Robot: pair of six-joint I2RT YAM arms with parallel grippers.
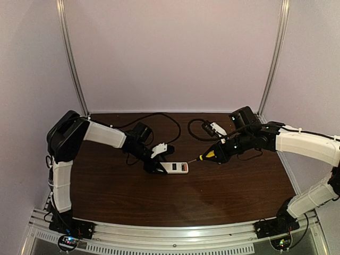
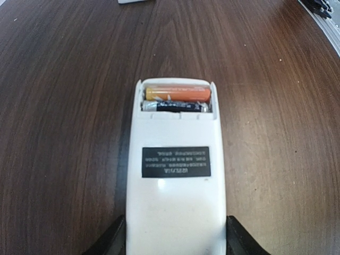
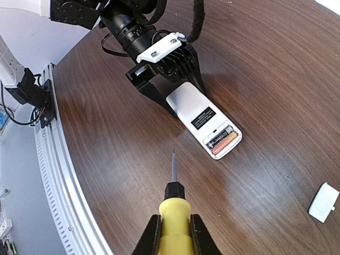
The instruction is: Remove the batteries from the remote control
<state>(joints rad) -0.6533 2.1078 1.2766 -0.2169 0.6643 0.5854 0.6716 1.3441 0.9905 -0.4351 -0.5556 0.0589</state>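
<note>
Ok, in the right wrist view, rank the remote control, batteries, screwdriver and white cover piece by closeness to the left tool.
1. remote control, straddled by the left tool.
2. batteries, uncovered at the remote's far end.
3. screwdriver, beyond that end, gripped in the right tool.
4. cover piece, lying alone by the view's right edge.

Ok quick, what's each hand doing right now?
Left hand: around the remote's end; can't tell if it grips.
Right hand: shut on the screwdriver.
</note>
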